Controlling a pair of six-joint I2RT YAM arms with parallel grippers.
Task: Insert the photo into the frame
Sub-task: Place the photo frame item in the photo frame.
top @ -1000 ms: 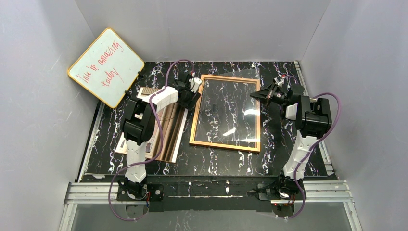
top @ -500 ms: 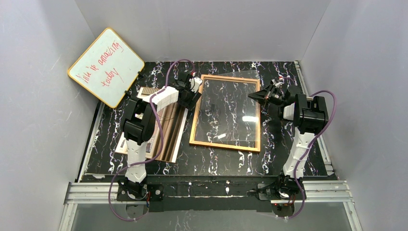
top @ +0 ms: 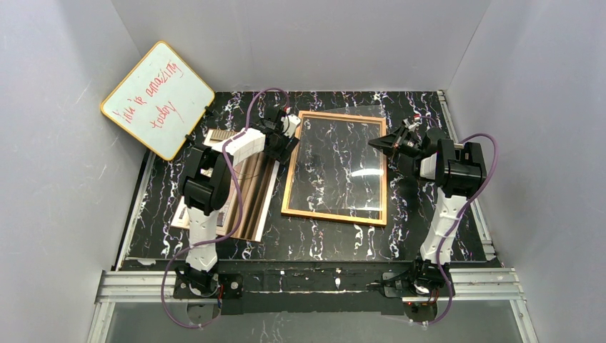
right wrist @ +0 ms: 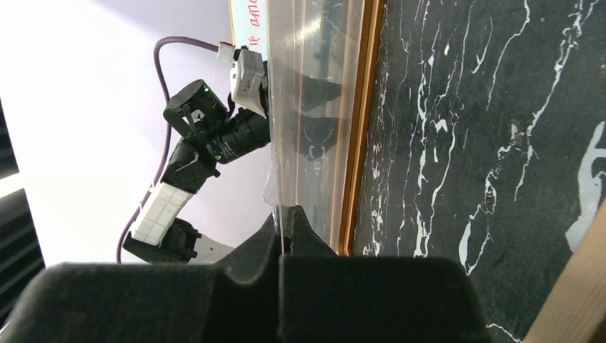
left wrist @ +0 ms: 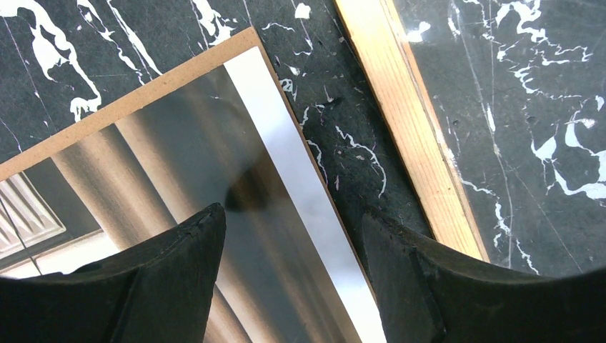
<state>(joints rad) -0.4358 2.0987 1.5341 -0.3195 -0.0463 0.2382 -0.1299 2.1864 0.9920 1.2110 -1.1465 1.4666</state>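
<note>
The orange-brown frame lies flat in the middle of the table. Its clear pane is tilted up at the right side, and my right gripper is shut on that edge. In the right wrist view the pane runs thin between the closed fingertips, next to the frame's rail. The photo lies left of the frame on a brown fibreboard back. My left gripper hangs open over the photo's right edge, holding nothing, beside the frame's wood.
A yellow-edged whiteboard with red writing leans in the back left corner. Grey walls close in the table on three sides. A metal rail runs along the near edge by the arm bases.
My right arm has shifted slightly, carrying the gripped pane edge with it, and the glare on the pane has moved. The left arm has stayed still.
</note>
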